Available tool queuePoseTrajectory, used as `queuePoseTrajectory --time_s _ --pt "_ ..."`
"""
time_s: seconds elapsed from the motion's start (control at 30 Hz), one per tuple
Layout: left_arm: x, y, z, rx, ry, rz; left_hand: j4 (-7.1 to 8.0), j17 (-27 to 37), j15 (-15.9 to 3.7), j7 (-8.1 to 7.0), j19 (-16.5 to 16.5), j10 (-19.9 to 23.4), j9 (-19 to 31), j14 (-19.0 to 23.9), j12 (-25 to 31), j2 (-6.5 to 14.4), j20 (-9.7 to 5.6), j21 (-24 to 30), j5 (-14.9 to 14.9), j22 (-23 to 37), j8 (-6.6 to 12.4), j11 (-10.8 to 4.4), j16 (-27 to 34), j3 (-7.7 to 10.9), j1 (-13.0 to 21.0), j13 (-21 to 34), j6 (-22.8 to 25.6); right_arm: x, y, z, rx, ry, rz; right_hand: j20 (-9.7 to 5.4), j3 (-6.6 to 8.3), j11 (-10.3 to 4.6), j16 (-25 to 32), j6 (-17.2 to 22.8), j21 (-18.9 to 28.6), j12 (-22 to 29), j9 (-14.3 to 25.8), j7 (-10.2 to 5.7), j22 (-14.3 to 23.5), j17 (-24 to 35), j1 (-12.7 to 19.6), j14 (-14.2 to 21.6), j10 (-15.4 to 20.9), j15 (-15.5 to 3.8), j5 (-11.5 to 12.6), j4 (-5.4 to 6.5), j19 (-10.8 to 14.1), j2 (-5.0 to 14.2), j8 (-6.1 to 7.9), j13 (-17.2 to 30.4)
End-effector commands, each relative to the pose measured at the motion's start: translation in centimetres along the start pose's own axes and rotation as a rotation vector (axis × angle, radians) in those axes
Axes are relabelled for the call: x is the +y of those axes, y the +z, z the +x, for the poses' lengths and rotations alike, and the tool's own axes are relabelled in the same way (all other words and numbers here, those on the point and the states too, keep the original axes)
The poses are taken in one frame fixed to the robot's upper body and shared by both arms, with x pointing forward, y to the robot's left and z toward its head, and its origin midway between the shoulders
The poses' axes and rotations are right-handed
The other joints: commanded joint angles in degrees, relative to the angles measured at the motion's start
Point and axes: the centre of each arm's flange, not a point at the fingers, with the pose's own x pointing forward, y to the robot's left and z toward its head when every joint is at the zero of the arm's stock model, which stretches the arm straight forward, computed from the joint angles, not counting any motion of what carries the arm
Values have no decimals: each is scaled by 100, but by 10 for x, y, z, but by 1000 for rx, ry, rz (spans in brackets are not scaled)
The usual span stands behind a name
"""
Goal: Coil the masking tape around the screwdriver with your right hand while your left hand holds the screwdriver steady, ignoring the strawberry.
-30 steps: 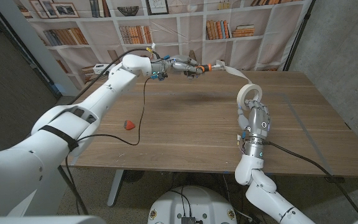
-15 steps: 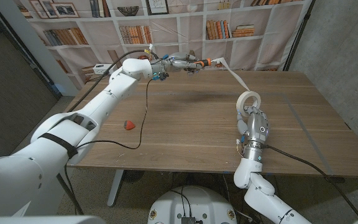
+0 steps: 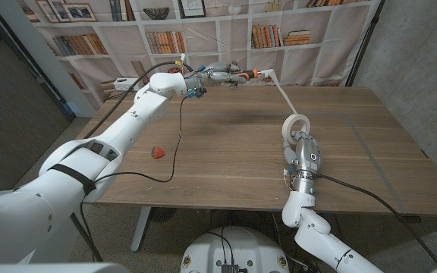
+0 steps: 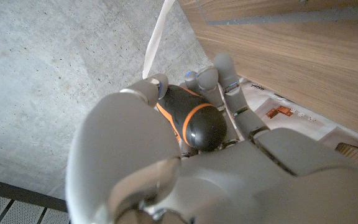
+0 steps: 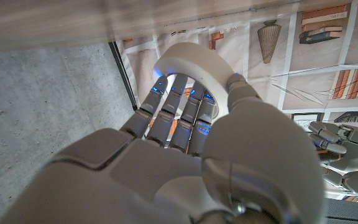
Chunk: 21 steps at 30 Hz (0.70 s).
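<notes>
Left hand (image 3: 220, 76) clamps screwdriver (image 4: 194, 121); right hand (image 3: 304, 152) grips tape roll (image 5: 188, 62). Head view adds strawberry (image 3: 157, 152) on bench (image 3: 226, 163).

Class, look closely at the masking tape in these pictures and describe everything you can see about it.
The masking tape is a pale cream roll with an open centre, papery in look. The right robot hand holds it up above the wooden table, fingers reaching through its ring. A narrow strip runs taut from the roll up to the screwdriver, whose black and orange handle sits in the left robot hand.
</notes>
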Motion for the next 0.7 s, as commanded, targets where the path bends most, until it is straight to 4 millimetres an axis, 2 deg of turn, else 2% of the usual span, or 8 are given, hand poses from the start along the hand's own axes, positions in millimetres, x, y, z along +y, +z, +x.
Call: queuePoseTrajectory --time_s 0.03,0.43,0.7 --pt "-2 -2 -4 3 -2 -7 70 21 -749 -774 -1 447 15 338 60 746 -351 22 18 8 449 -738 60 95 501 21 827 4 12 12 -34 32 37 -362 724 -61 -14 88 27 35 -1 41 16 25 417 32 76 -898 48 716 13 432 1775 2" --pt "-6 -1 -6 6 -9 -2 81 21 -745 -752 -2 422 15 322 95 740 -356 15 17 53 460 -752 68 119 491 46 830 -6 14 15 -42 17 39 -349 714 -54 -50 89 54 23 -41 30 11 44 419 37 80 -898 42 715 4 427 1787 -37" --pt "-7 0 -11 24 24 19 81 20 -749 -795 3 420 16 323 94 747 -349 18 4 38 461 -776 76 100 489 16 814 -7 13 14 -50 42 -1 -334 706 -54 -54 112 74 24 -65 56 8 69 425 50 89 -895 36 706 8 426 1802 -52"
